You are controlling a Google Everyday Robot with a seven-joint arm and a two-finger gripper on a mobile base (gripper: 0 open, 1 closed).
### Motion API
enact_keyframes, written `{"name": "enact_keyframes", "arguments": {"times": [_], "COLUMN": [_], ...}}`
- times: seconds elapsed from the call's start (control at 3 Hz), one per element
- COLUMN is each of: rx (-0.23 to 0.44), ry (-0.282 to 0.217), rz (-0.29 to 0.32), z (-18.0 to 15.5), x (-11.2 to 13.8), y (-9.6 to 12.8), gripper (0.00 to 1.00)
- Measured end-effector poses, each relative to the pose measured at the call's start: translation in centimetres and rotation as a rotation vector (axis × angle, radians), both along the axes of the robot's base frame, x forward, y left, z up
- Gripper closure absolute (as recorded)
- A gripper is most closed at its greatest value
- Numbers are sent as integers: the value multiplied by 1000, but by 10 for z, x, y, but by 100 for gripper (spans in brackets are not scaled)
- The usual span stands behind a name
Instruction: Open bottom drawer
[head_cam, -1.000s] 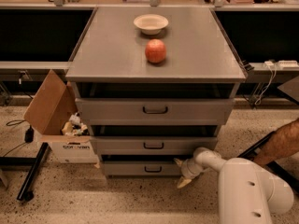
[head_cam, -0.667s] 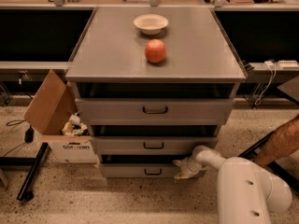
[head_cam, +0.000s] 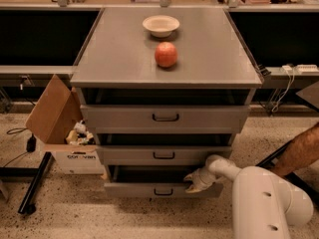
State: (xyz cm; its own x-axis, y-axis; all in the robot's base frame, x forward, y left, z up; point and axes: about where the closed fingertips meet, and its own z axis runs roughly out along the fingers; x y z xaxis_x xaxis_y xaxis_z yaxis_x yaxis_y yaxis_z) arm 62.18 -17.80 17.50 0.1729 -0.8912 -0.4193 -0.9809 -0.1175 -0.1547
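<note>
**A:** Where is the gripper (head_cam: 198, 180)?

**B:** It is low on the cabinet, against the top edge of the bottom drawer (head_cam: 144, 189), to the right of the drawer's small dark handle (head_cam: 163, 191). I cannot tell whether it is clamped on that edge or only hooked behind it.

**A:** What has changed in the last second?

**B:** The drawer front now sits lower and looks wider than it did a second ago. A dark gap shows above it, under the middle drawer (head_cam: 164, 155). So the drawer is sliding out. I judge it partly open, with the pull not finished.

**A:** Is there room to keep going?

**B:** The speckled floor (head_cam: 149, 218) straight ahead of the drawer is bare. The white arm (head_cam: 264, 203) reaches in from the lower right, so the pull draws the drawer toward the robot's own bulk, and that is the nearest limit. The cardboard box (head_cam: 55, 116) stands just beside the cabinet's left corner, and a black bar (head_cam: 35, 183) lies on the floor there. Both are off the drawer's path. A person's limb (head_cam: 299, 153) is at the right, well apart.

**A:** Any risk?

**B:** The contact is off-centre, so the drawer may skew on its runners.
</note>
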Motion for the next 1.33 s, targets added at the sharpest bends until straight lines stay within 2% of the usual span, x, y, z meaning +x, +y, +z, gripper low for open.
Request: {"name": "enact_keyframes", "arguments": {"times": [0.33, 0.67, 1.33], "rx": [0, 0, 0], "ry": [1, 1, 1], "rz": [0, 0, 0], "z": [3, 3, 3], "x": [0, 0, 0], "y": [0, 0, 0], "gripper": [100, 81, 34]}}
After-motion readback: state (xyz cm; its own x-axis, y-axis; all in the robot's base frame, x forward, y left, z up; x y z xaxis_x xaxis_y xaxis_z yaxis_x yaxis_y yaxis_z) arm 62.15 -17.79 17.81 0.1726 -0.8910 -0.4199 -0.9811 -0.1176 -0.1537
